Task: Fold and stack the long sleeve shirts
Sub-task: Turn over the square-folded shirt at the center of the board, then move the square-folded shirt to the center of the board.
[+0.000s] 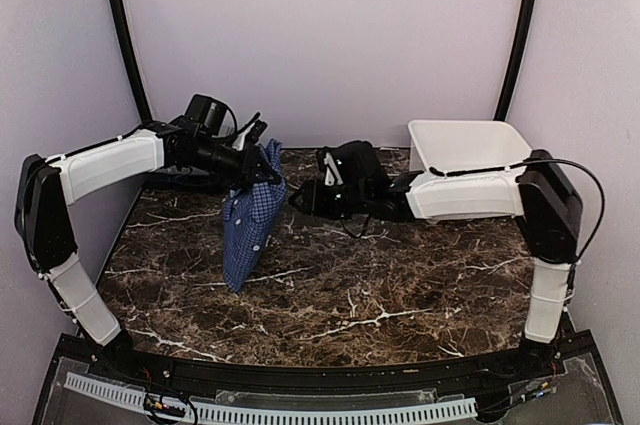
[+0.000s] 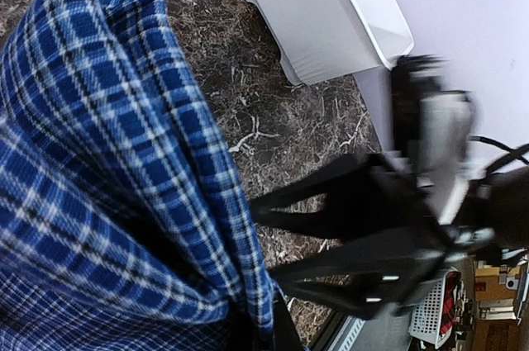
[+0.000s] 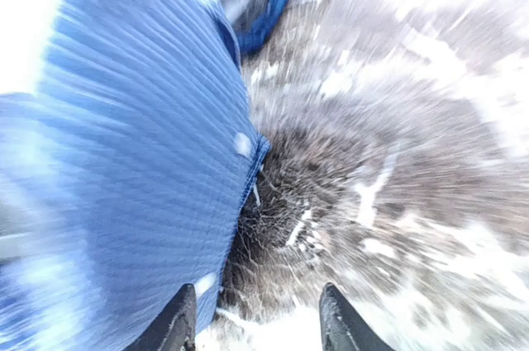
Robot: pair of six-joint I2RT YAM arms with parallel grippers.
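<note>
The blue check shirt [image 1: 248,220] hangs bunched from my left gripper [image 1: 262,163], which is shut on its top; the lower end rests on the marble table [image 1: 400,285]. In the left wrist view the shirt [image 2: 107,161] fills the left side and covers my own fingers. My right gripper [image 1: 298,201] is open and empty just right of the shirt's edge, and it shows as black fingers [image 2: 331,194] in the left wrist view. The right wrist view is blurred: the shirt [image 3: 124,161] with white buttons lies left of the open right gripper [image 3: 258,326]. The grey shirt is partly visible.
A white plastic tub [image 1: 465,145] stands at the back right corner, also in the left wrist view [image 2: 331,12]. Pale walls close the table on three sides. A black rail [image 1: 300,375] runs along the near edge.
</note>
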